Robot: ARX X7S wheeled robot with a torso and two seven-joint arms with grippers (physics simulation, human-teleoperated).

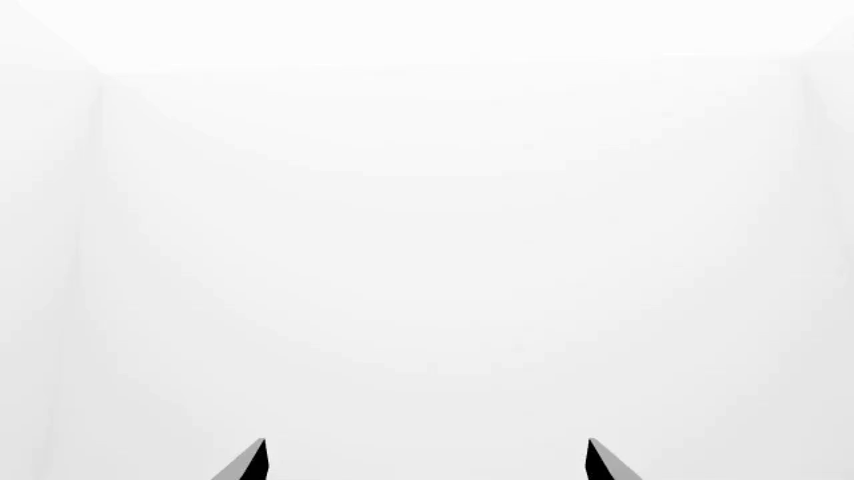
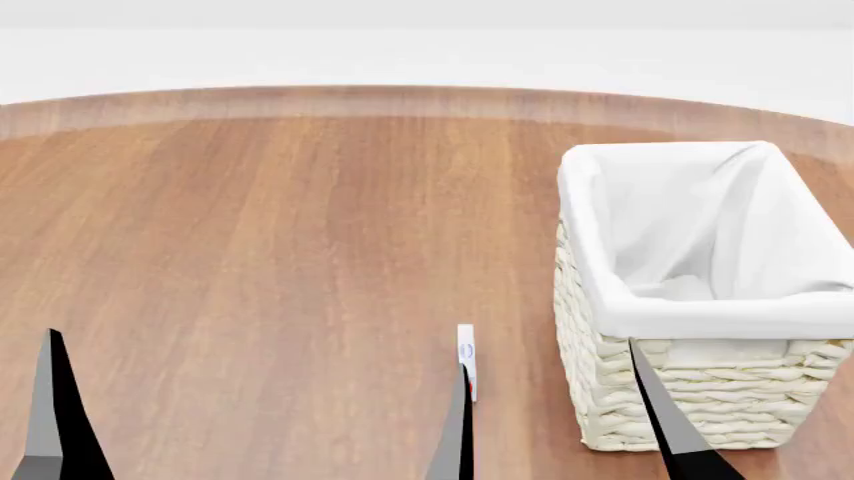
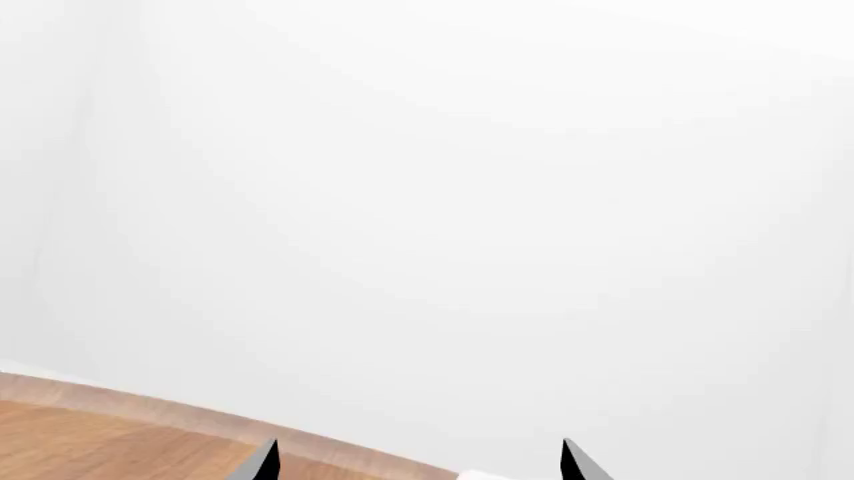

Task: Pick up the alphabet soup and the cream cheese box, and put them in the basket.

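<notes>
- Left wrist view: only blank white wall and the two dark tips of the left gripper [image 1: 427,462] show, spread well apart with nothing between them. No table or task thing appears, so this arm seems raised and aimed away from the work.
- Head view: the wooden table [image 2: 267,250] fills the frame. The basket [image 2: 694,400] stands at the right, its white cloth liner folded over the rim; I can make out nothing inside it but cloth.
- The cream cheese box [image 2: 466,352] shows as a thin white sliver with a blue logo and a red mark, near the basket's left side but apart from it, and partly hidden behind a dark finger of the right gripper [image 2: 561,440].
- That gripper's two fingers stand wide apart at the frame's lower edge, holding nothing. One finger of the left gripper shows at the lower left corner.
- The soup can is not in view anywhere.
- Right wrist view: mostly white wall, a strip of table edge, and two spread tips with an empty gap.
- Judgement: the task looks to be at its start, with neither thing picked up. The box is the only target visible, so the next move likely calls for lowering the right gripper and closing on the box's thin sides. The can must first be found.
</notes>
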